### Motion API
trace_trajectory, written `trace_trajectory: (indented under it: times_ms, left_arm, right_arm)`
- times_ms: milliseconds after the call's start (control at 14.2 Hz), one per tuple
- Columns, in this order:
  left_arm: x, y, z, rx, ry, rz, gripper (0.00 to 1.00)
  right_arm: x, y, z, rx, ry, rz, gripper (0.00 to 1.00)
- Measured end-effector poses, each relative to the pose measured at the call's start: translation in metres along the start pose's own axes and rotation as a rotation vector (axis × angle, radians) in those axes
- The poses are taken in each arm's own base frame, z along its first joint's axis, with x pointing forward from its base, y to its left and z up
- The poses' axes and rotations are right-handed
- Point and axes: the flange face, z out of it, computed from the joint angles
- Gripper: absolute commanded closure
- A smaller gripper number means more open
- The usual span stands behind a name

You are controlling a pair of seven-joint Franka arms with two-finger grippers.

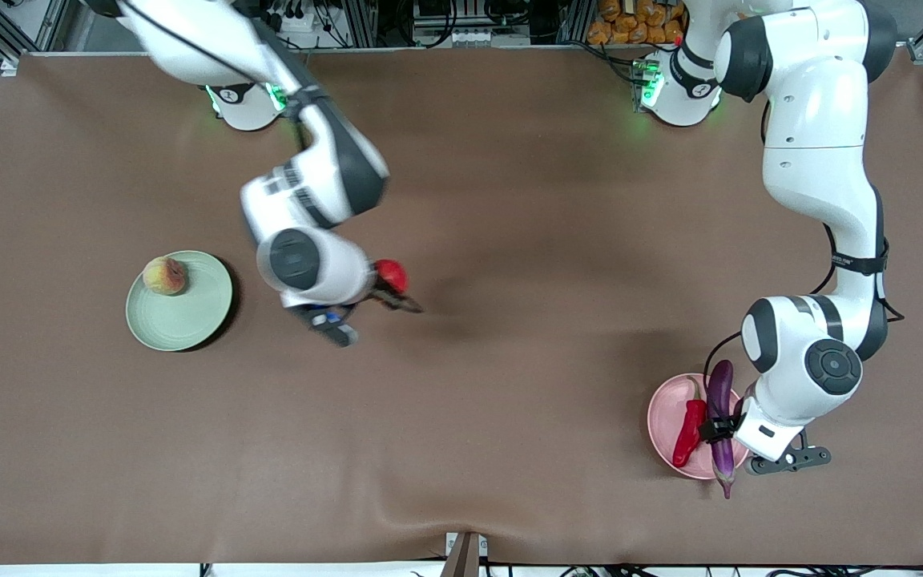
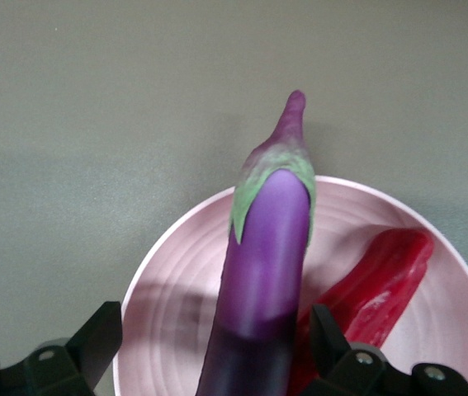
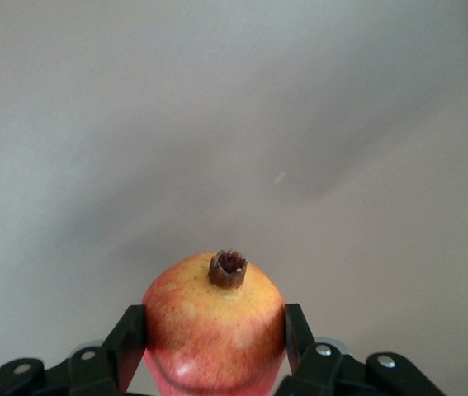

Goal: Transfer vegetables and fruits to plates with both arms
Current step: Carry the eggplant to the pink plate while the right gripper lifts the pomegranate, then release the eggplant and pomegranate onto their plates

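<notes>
Right claw (image 3: pixel 209 351): clamped on red fruit (image 1: pixel 391 276), up over bare middle of counter (image 1: pixel 509 200). Left claw (image 2: pixel 209 355): over pink plate (image 1: pixel 662 417), fingers spread wide either side of eggplant (image 1: pixel 721 425), not pinching. Eggplant on pink plate, stem tip overhanging rim; chili (image 1: pixel 689 429) just beside it. Peach (image 1: pixel 164 275) on green plate (image 1: pixel 181 316), toward right arm's end.

Green plate (image 1: pixel 189 320): the peach (image 1: pixel 164 275) sits at its rim toward my bases; the rest of the dish is bare.
Pink plate (image 1: pixel 664 417): crowded; chili (image 1: pixel 690 431) and eggplant (image 1: pixel 721 423) lie side by side across it.
My left gripper (image 1: pixel 723 429): fingers wide on either side of the eggplant, the chili close by one finger (image 2: pixel 330 332).
My right gripper (image 1: pixel 388 290): clamped on the red fruit (image 3: pixel 214 332), over bare table (image 1: pixel 509 240) between the plates.
</notes>
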Motion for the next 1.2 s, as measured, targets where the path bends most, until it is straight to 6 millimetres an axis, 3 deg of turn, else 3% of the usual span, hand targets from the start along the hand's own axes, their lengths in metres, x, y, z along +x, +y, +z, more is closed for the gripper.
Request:
trace_trajectory:
  times_ms: [70,282,493,634,775,916,1057,1198]
  left_arm:
    - [0.001,0.001,-0.002,-0.001,0.004,0.001,0.0]
    - [0.004,0.006,-0.009,-0.006,0.017,0.006,0.0]
    - [0.008,0.01,-0.022,-0.014,0.036,0.007,0.0]
    - [0.012,0.01,-0.038,-0.02,0.05,0.004,0.0]
    - [0.013,0.008,-0.057,-0.024,0.035,-0.003,0.0]
    - [0.009,0.0,-0.083,-0.024,-0.01,-0.014,0.0]
    - [0.001,-0.015,-0.117,-0.031,-0.025,-0.036,0.0]
    - [-0.011,-0.044,-0.157,-0.039,-0.023,-0.075,0.0]
  right_arm:
    - [0.03,0.021,-0.002,-0.019,0.012,-0.035,1.0]
    - [0.122,0.101,0.018,-0.087,0.005,-0.16,1.0]
    - [0.182,0.178,0.029,-0.093,-0.046,-0.262,1.0]
    - [0.202,0.212,0.032,-0.113,-0.056,-0.324,1.0]
    - [0.215,0.232,0.037,-0.116,-0.046,-0.353,1.0]
    - [0.227,0.251,0.051,-0.105,-0.026,-0.419,1.0]
    - [0.243,0.284,0.069,-0.092,-0.024,-0.491,1.0]
    - [0.257,0.32,0.086,-0.073,-0.018,-0.527,0.64]
